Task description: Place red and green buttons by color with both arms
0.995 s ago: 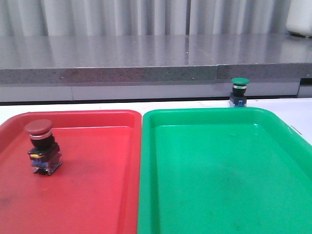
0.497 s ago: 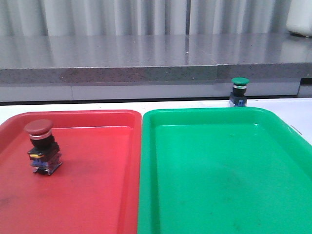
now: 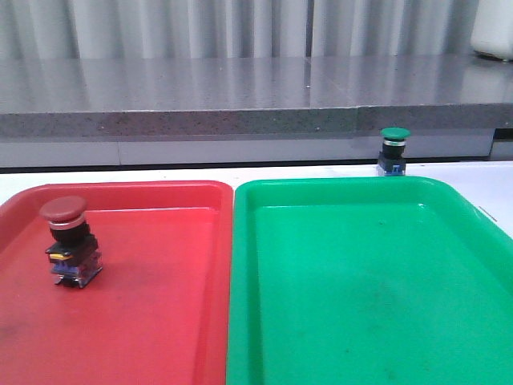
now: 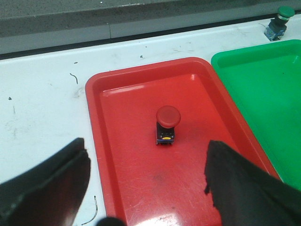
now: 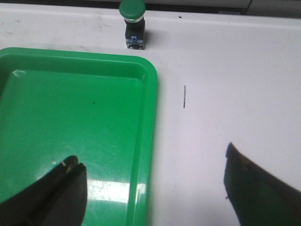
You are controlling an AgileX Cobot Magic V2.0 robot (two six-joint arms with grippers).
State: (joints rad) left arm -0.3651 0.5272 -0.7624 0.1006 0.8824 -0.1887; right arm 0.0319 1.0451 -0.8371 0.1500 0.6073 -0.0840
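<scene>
The red button [image 3: 68,239] stands upright inside the red tray [image 3: 160,321], towards its left; it also shows in the left wrist view [image 4: 167,123]. The green button [image 3: 393,151] stands upright on the white table behind the green tray [image 3: 369,305]; it shows in the right wrist view [image 5: 132,23] and in the far corner of the left wrist view [image 4: 279,21]. My left gripper [image 4: 148,176] is open and empty above the red tray, short of the red button. My right gripper [image 5: 153,181] is open and empty over the green tray's right rim [image 5: 150,122]. Neither arm shows in the front view.
The two trays lie side by side on the white table [image 3: 120,175]. A grey stone ledge [image 3: 240,96] runs along the back. A white container [image 3: 493,28] stands at the far right on it. Bare table [image 5: 225,84] lies right of the green tray.
</scene>
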